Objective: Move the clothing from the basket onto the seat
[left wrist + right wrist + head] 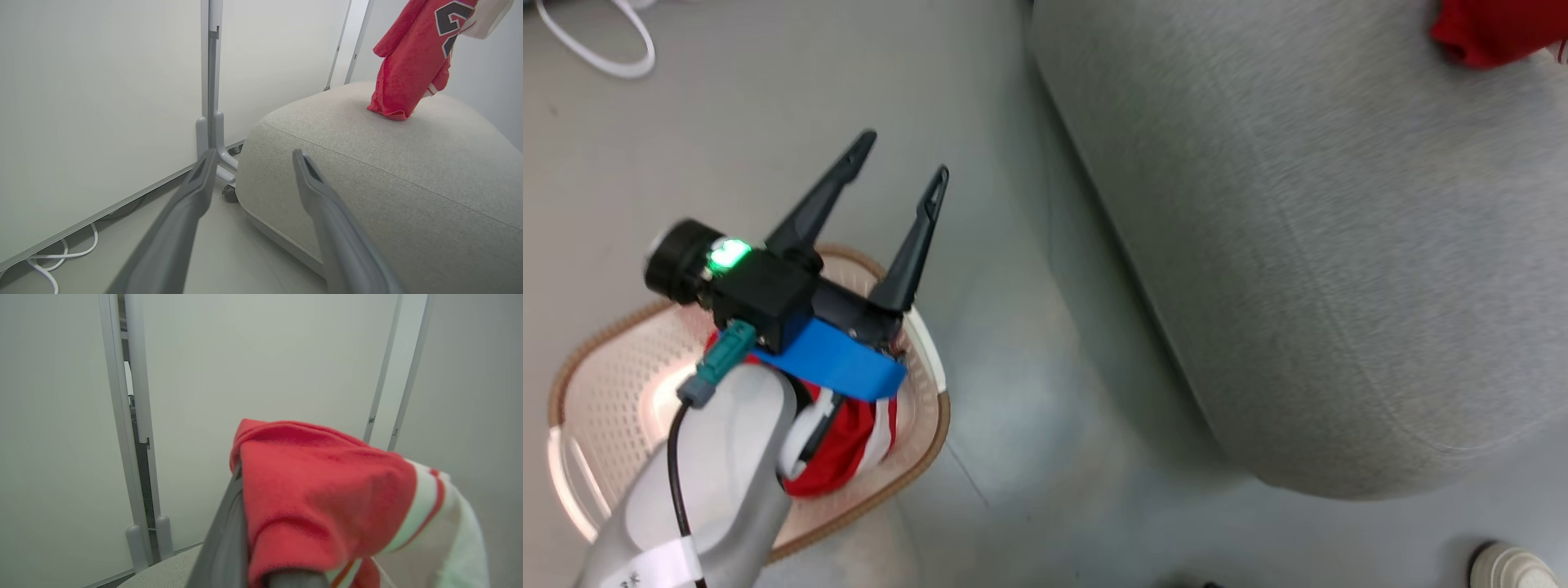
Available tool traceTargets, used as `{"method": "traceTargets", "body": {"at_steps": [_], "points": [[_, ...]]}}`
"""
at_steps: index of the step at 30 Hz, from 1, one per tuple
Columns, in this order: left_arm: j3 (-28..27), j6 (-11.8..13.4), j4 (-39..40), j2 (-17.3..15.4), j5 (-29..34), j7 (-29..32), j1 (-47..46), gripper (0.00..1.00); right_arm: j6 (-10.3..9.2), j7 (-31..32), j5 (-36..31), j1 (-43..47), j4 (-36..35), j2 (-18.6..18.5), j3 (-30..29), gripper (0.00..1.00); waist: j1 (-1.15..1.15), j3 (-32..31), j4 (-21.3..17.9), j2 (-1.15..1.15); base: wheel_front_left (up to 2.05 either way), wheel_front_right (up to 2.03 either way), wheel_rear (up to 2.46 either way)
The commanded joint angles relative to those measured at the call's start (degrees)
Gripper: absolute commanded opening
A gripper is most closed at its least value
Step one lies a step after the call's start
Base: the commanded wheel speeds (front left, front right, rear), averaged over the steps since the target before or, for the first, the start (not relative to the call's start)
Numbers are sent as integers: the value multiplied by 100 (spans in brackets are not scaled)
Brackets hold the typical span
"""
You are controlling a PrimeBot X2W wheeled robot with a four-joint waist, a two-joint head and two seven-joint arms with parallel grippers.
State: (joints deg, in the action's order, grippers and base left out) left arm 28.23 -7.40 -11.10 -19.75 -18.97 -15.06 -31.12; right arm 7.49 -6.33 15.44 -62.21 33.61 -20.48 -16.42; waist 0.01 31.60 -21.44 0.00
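Grey floor runs up to white partition panels on metal posts, and a white cable lies looped along their foot. From where I stand the big grey seat takes up the right side of the room, with its rounded corner close to a post foot.

The basket sits on the floor, apart from the seat with a strip of bare floor between them. A red garment with white stripes is bunched inside it, against the wall nearest the seat.

The left gripper hangs above the basket with its two dark fingers spread wide and nothing between them. The tips reach out past the basket rim, over the floor. Seen from its own wrist, the left gripper points at the seat's corner and the post.

The right gripper is pressed together on the jersey, whose red cloth and white trim drape over its fingers. From the left wrist the jersey hangs down above the far part of the seat, part of a black number showing. Its lowest fold looks to be touching the cushion top. In the head view a corner of the jersey shows over the seat at the top right.
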Motion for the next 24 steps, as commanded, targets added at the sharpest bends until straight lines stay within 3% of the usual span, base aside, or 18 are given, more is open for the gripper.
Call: {"method": "traceTargets", "body": {"at_steps": [1, 9, 10, 11, 12, 13, 24], "points": [[8, -11, 62, -75, 46, -17, -244, 100, 1, -86, 12, 156, 58, 29, -144, 0, -1, 849, 338, 0, 0, 0, 0], [-13, -11, 51, -52, 9, -17, -665, 100, 1, -497, 337, 573, 754, 431, -675, 0, -1, 1265, 589, 0, 0, 0, 0], [1, -11, 41, -46, 2, -17, -673, 100, 2, -550, 340, 594, 841, 456, -675, 5, -1, 1254, 605, 0, 0, 0, 0], [17, -11, 24, -38, -1, -17, -673, 100, 1, -592, 351, 608, 922, 476, -659, 39, -1, 1237, 617, 0, 0, 0, 0], [27, -11, 3, -25, -10, -17, -662, 100, 1, -624, 304, 641, 1001, 480, -625, 53, -1, 1209, 624, 0, 0, 0, 0], [32, -11, -14, -6, -9, -17, -644, 100, 1, -655, 291, 662, 1081, 494, -603, 100, -1, 1168, 629, 0, 0, 0, 0], [-88, -11, -184, 300, -147, -17, -244, 100, 1, -829, -87, 1065, 1432, 489, -66, 100, -1, 375, 742, 0, 0, 0, 0]]}}
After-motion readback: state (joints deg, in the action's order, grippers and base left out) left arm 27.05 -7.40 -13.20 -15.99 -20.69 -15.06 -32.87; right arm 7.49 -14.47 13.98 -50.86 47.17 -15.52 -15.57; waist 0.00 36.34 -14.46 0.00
